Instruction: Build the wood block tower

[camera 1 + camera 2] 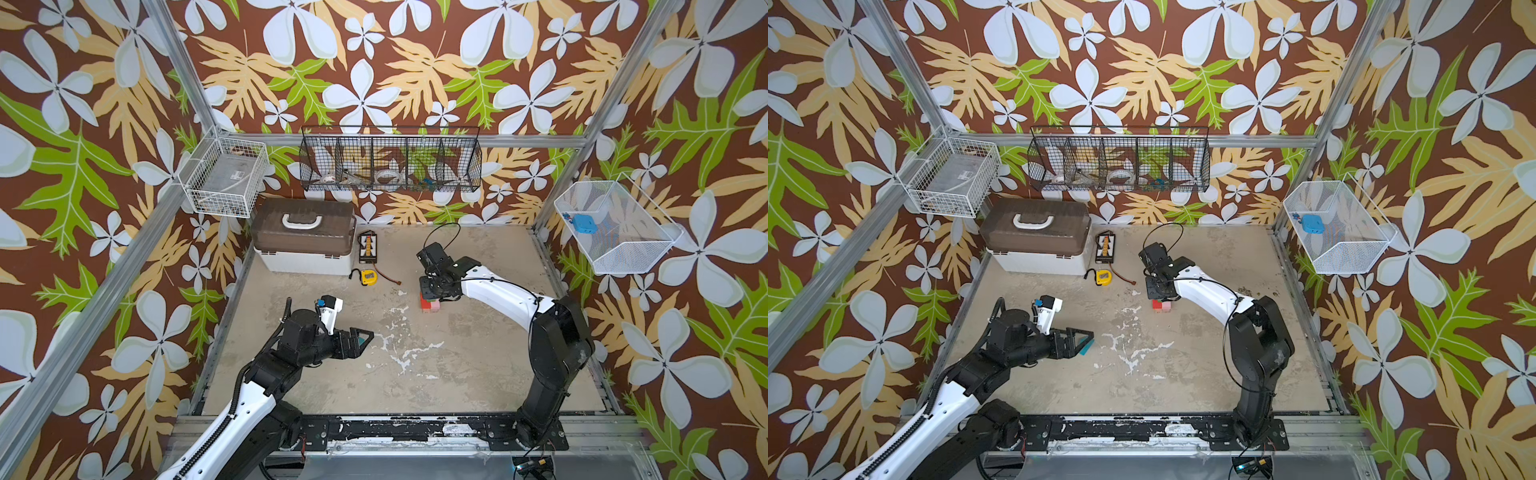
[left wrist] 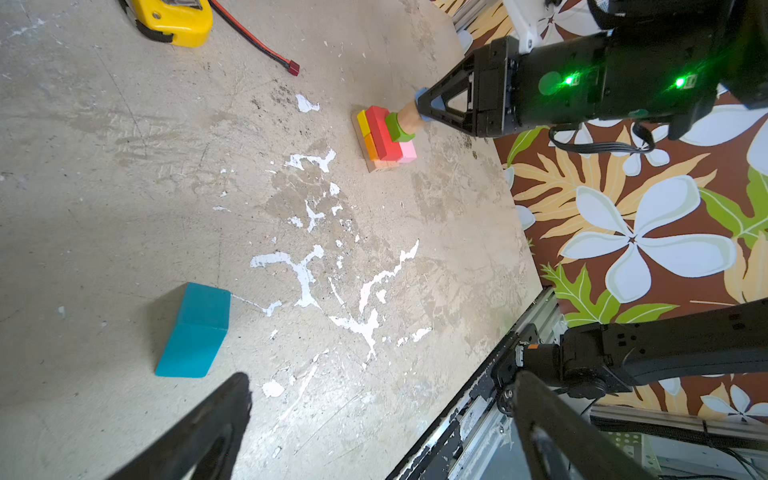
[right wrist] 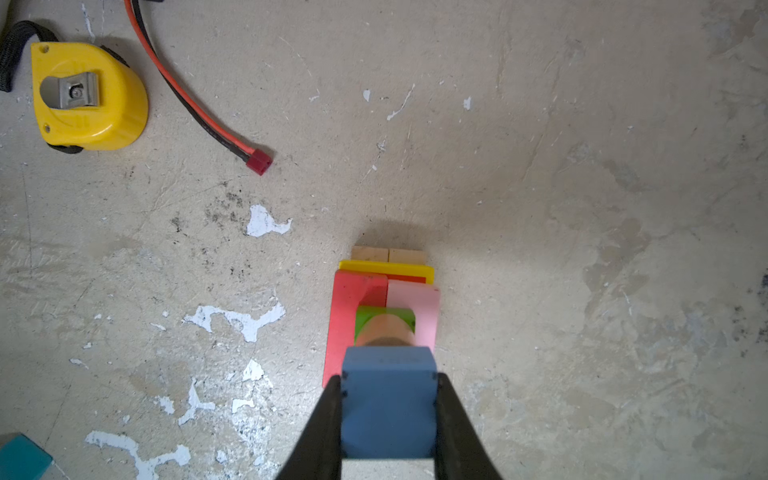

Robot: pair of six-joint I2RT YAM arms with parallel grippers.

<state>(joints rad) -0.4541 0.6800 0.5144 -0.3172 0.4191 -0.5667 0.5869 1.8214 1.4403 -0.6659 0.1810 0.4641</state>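
Clear run across table [image 1: 436,374]; tape measure [image 1: 368,276], cable [image 1: 389,277] near tower [image 1: 430,306]

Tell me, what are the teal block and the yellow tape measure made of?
Teal block: probably painted wood, matte; flat even colour, crisp edges. Yellow tape measure: seemingly moulded plastic, slightly glossy, rounded shell; its clip looks like shiny metal.
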